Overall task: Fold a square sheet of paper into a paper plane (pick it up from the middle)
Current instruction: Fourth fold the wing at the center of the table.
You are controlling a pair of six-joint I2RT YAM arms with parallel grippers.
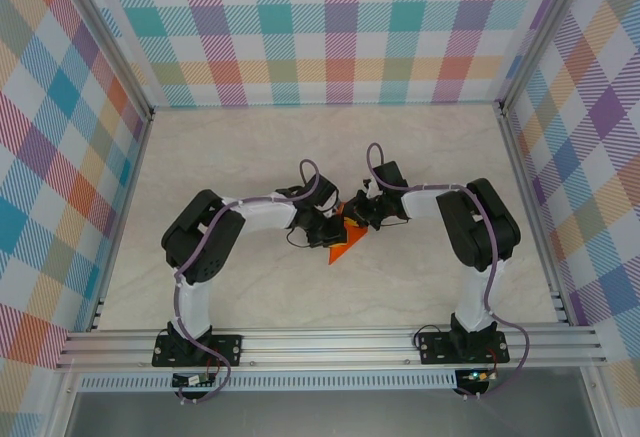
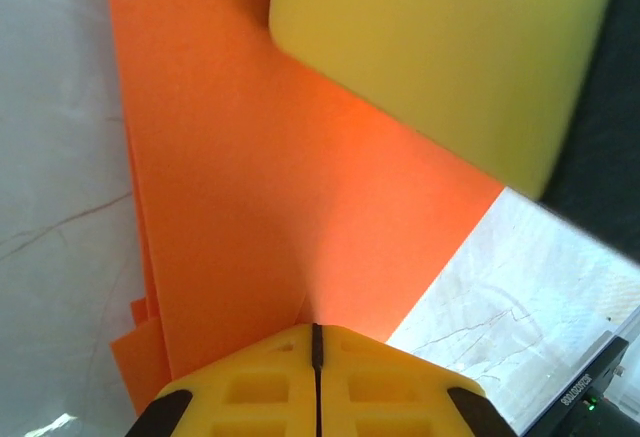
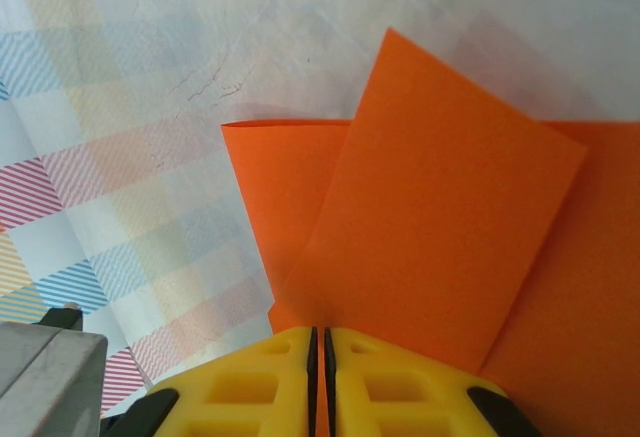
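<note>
A: Two things: how do the jaws stand, and what's the count?

B: The left gripper (image 2: 316,342) is pinched tight on the orange paper sheet (image 1: 343,247). The right gripper (image 3: 320,337) is slightly open.

A: How many sheets?

B: One, folded into layers, between two grippers at the middle of the table (image 1: 250,157).

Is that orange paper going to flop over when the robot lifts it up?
Probably a little. The paper looks thin, so loose flaps would likely droop. Its stacked folded layers probably stiffen it. It seems light: the left gripper only pinches its edge.
</note>
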